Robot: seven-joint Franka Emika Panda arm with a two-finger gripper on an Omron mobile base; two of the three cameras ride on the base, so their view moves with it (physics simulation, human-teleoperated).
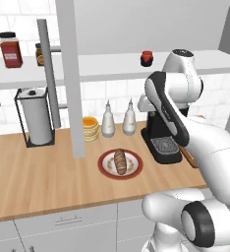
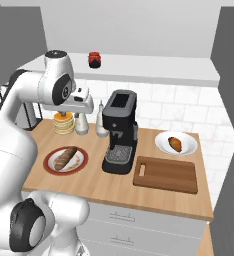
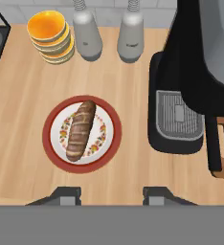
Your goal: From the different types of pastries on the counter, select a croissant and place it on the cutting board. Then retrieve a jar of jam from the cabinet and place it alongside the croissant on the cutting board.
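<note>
— Fingers (image 3: 68,194) of the gripper (image 3: 113,195) look spread apart and hold nothing, though their tips are perhaps too cut off to be sure. They hang over the wood-grain counter (image 3: 18,119).

— And the croissant (image 2: 175,143)?

— Golden, curved, on a round white plate (image 2: 189,148) just behind the flat dark-brown cutting board (image 2: 166,174). The squat red jar of jam (image 2: 94,59) stands on the white cabinet (image 2: 154,67) shelf.

The surface (image 1: 43,172) is seen from behind and left of the arm, looking forward and down. From behind and right, the same stretch is covered, the board (image 2: 166,175) included. From the hand, it is viewed close and straight down. The loaf (image 3: 80,130) and stacked bowls are shared by all three.
</note>
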